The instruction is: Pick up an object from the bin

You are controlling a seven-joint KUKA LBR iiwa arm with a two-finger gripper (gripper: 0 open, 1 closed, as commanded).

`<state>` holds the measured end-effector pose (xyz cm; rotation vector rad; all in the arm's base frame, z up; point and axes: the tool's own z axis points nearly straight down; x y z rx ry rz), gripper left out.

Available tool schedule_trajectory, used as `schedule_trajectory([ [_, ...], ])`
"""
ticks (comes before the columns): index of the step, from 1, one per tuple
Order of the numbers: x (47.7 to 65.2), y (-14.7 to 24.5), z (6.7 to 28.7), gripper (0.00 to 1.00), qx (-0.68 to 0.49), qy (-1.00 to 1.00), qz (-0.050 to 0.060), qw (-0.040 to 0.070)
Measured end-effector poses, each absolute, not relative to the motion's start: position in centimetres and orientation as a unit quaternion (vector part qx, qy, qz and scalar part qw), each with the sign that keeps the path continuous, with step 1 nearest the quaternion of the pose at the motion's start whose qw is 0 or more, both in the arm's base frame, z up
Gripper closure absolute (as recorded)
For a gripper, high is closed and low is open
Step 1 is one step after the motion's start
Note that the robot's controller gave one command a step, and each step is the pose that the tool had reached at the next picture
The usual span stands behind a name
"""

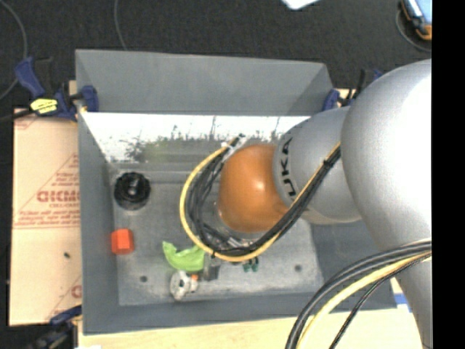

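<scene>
**Tool.** The gripper [210,267] sits low in the bin, under the orange wrist cover [249,188] and the cable loop [187,202]. The cover hides it, so I cannot tell how far open it is or whether it holds anything. Its dark tip lies just beside the green piece [183,257], on that piece's right. This makes the green piece the nearest candidate for the pick.

**Hazards (judged).**
- The green piece is curved and uneven. A grip on one edge alone may slip when lifted.
- The white-and-silver piece [182,286] lies directly below the green piece, touching or nearly so. It may be dragged along or caught in the same grip.
- The cable loop hangs close above the green piece and blocks the view of any contact there.

**Container.** The grey metal bin [94,217] holds five loose things:
- the green piece
- the white-and-silver piece
- a small dark-green item [251,265], right of the green piece
- an orange cube [121,241], left of the green piece
- a black round knob [131,190], up-left of the green piece and well apart from it
</scene>
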<state>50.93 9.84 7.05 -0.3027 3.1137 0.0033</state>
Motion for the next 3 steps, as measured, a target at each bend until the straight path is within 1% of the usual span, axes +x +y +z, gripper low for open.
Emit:
schedule_trajectory([
  [1, 51.7, 9.9, 7.1, 1.00, -0.112, 0.994, 0.001, 0.009],
  [2, 51.5, 9.9, 7.1, 1.00, -0.117, 0.993, 0.000, 0.007],
  [3, 52.8, 10.5, 8.0, 1.00, -0.134, 0.991, 0.000, 0.011],
])
